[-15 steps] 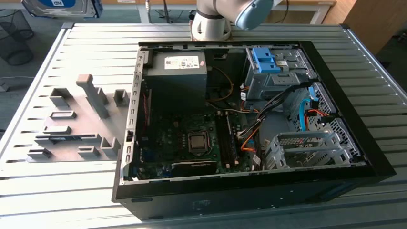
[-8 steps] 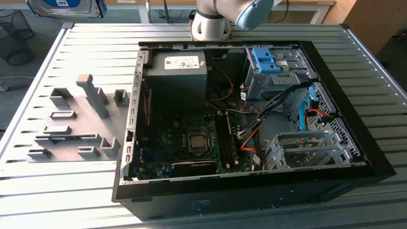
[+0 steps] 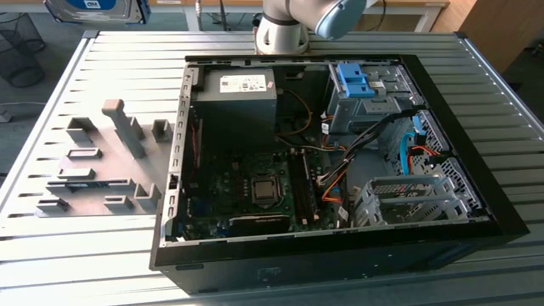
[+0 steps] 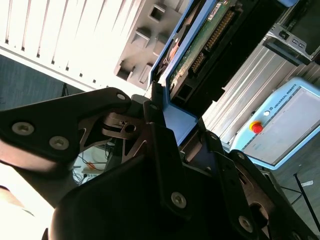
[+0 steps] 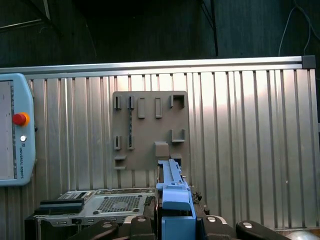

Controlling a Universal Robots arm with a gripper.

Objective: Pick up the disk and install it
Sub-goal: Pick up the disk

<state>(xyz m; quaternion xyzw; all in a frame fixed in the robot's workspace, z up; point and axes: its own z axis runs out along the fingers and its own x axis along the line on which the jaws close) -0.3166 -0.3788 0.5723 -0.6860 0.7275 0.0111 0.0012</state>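
The disk [image 4: 200, 45] is up in the air, its green circuit-board side showing in the second wrist view and its blue bracket [image 5: 172, 192] seen edge-on in the first wrist view. My gripper [image 4: 175, 122] is shut on that bracket, one dark finger on each side. In the exterior view the disk [image 3: 93, 9] shows its silver body and white-and-blue label at the far back on the exterior view's left, above the table's edge. The open computer case [image 3: 332, 153] lies on its side in the middle of the table.
A grey holder plate [image 3: 102, 166] with slots and posts lies beside the case on the exterior view's left. Inside the case are a grey power supply [image 3: 242, 89], a blue bracket [image 3: 357, 80] and a metal drive cage [image 3: 416, 197]. A teach pendant [image 5: 15, 130] lies on the slatted table.
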